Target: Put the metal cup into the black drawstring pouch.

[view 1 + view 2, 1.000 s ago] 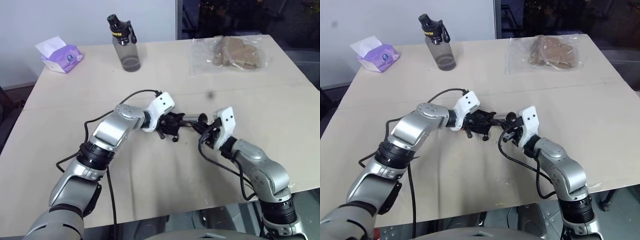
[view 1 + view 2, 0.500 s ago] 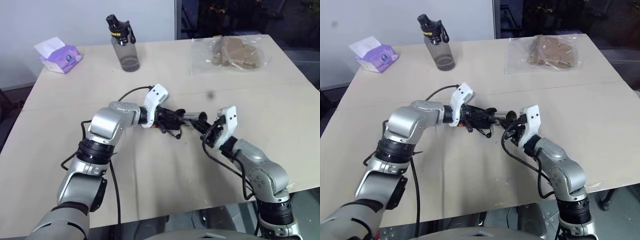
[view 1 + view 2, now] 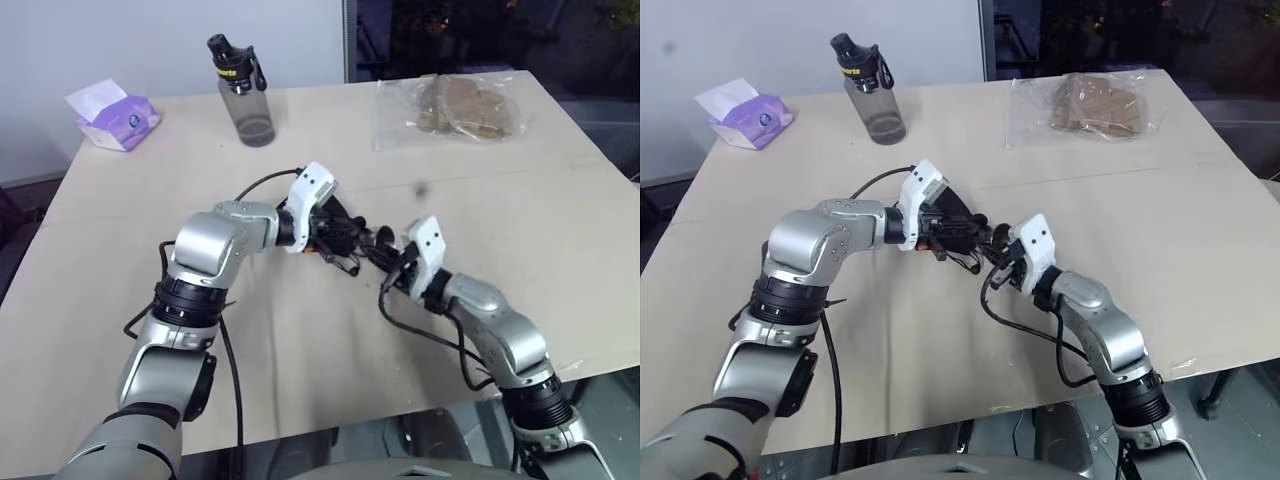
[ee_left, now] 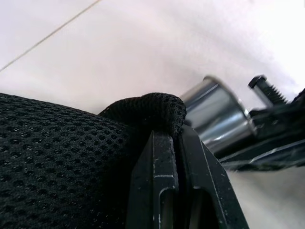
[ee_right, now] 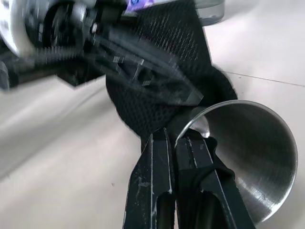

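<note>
A: Met mid-table (image 3: 560,230), both arms, just above the surface. Left gripper (image 4: 177,136) clamped tight on a fold of the black drawstring pouch (image 4: 62,157) at its edge, mesh bunched over the fingertips.

B: And the right gripper (image 5: 174,138)? Pinched narrow on the rim of the metal cup (image 5: 248,157), one finger inside the wall, one outside. Cup held on its side, open mouth seen from the right wrist.

A: Cup right up against the pouch, touching the fabric with its base. Not clearly inside, though; shiny wall showed bare beside the black mesh from the left wrist.

B: Cord (image 3: 345,265) dangled below the pouch, off the table.

A: Farther back: water bottle (image 3: 240,90) upright, tissue pack (image 3: 112,115) near the left corner, clear bag of brown contents (image 3: 455,105) at the far right. All well apart from the grippers.
</note>
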You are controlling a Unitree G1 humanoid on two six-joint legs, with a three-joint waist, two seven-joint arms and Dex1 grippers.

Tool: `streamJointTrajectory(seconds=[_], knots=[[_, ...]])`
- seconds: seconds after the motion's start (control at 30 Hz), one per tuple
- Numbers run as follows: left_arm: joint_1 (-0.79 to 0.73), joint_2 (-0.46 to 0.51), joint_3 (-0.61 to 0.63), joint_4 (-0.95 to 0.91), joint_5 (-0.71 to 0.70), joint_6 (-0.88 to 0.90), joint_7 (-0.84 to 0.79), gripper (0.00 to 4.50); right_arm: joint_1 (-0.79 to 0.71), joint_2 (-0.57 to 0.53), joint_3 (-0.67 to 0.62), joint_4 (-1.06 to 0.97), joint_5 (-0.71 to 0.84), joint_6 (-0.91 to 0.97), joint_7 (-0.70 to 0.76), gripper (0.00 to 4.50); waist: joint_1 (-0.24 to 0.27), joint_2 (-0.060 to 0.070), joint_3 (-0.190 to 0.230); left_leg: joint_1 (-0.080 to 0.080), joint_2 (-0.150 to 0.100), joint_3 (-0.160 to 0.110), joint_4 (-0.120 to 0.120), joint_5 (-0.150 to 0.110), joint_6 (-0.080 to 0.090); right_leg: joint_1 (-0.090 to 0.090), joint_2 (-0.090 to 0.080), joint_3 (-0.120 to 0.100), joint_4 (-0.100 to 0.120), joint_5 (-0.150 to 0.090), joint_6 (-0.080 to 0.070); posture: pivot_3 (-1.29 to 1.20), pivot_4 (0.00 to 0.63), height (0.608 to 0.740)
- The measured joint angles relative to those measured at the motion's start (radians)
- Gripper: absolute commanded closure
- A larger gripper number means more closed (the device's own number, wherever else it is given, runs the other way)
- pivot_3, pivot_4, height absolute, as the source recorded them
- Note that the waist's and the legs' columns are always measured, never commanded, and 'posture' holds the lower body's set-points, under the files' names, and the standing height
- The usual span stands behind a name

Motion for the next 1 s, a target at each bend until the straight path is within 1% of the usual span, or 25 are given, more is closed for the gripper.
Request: streamJointTrajectory(seconds=[0.1,0.23,0.3,0.33,0.4,0.57,0.67,0.73,0.83,1.0], knots=[[0.001,0.009,0.009,-0.001,-0.007,-0.001,0.001,4.41,0.013,-0.003,-0.002,0.002,-0.003,-0.012,0.002,4.5,0.001,0.0,0.0,0.0,0.0,0.0,0.0,0.0,0.0,0.0,0.0,0.0,0.0,0.0,0.0,0.0,0.15,0.74],[0.012,0.047,0.007,0.001,0.001,-0.012,0.005,4.41,0.036,-0.023,-0.003,0.004,-0.004,-0.018,0.014,4.5,0.003,0.0,0.0,0.0,0.0,0.0,0.0,0.0,0.0,0.0,0.0,0.0,0.0,0.0,0.0,0.0,0.15,0.74],[0.013,0.077,-0.003,0.007,0.022,-0.039,0.001,4.41,0.051,-0.026,-0.007,0.007,-0.002,-0.017,0.018,4.5,0.004,0.0,0.0,0.0,0.0,0.0,0.0,0.0,0.0,0.0,0.0,0.0,0.0,0.0,0.0,0.0,0.15,0.74],[0.017,0.105,-0.026,0.011,0.048,-0.083,-0.011,4.41,0.064,-0.019,-0.019,0.009,0.011,-0.011,0.018,4.5,0.004,0.0,0.0,0.0,0.0,0.0,0.0,0.0,0.0,0.0,0.0,0.0,0.0,0.0,0.0,0.0,0.15,0.74],[0.032,0.126,-0.048,0.018,0.075,-0.128,-0.025,4.41,0.078,-0.008,-0.043,0.008,0.034,0.002,0.018,4.5,0.005,0.0,0.0,-0.001,0.0,0.0,0.0,0.0,0.0,0.0,0.0,0.0,-0.001,0.0,0.0,0.0,0.15,0.74],[0.08,0.125,-0.056,0.034,0.083,-0.193,-0.052,4.41,0.092,0.059,-0.17,-0.017,0.192,0.084,0.006,4.5,0.009,0.0,0.0,-0.004,0.0,-0.001,0.0,0.0,0.0,-0.001,0.0,0.0,-0.003,0.0,0.0,0.0,0.15,0.74],[0.081,0.124,-0.057,0.043,0.086,-0.212,-0.061,4.41,0.092,0.076,-0.206,-0.048,0.265,0.119,0.008,4.5,0.008,0.0,0.0,-0.004,0.0,-0.001,-0.002,0.0,0.0,-0.003,0.0,0.0,-0.004,0.0,0.0,0.0,0.15,0.74],[0.081,0.116,-0.054,0.044,0.081,-0.218,-0.068,4.41,0.092,0.082,-0.212,-0.053,0.295,0.133,0.012,4.5,0.007,0.0,0.0,-0.004,0.0,-0.001,-0.002,0.0,0.0,-0.003,0.0,0.0,-0.004,0.0,0.0,0.0,0.15,0.74],[0.078,0.08,-0.033,0.052,0.064,-0.217,-0.067,4.41,0.092,0.086,-0.207,-0.054,0.326,0.145,0.024,4.5,0.007,0.0,0.0,-0.004,0.0,-0.001,-0.002,0.0,0.0,-0.003,0.0,0.0,-0.004,0.0,0.0,0.0,0.15,0.74],[0.048,0.027,0.038,0.054,-0.005,-0.124,-0.038,4.41,0.091,0.095,-0.19,-0.053,0.334,0.146,0.036,4.5,0.004,0.0,0.0,-0.004,0.0,-0.001,-0.002,0.0,0.0,-0.003,0.0,0.0,-0.004,0.0,0.0,0.0,0.15,0.74]])
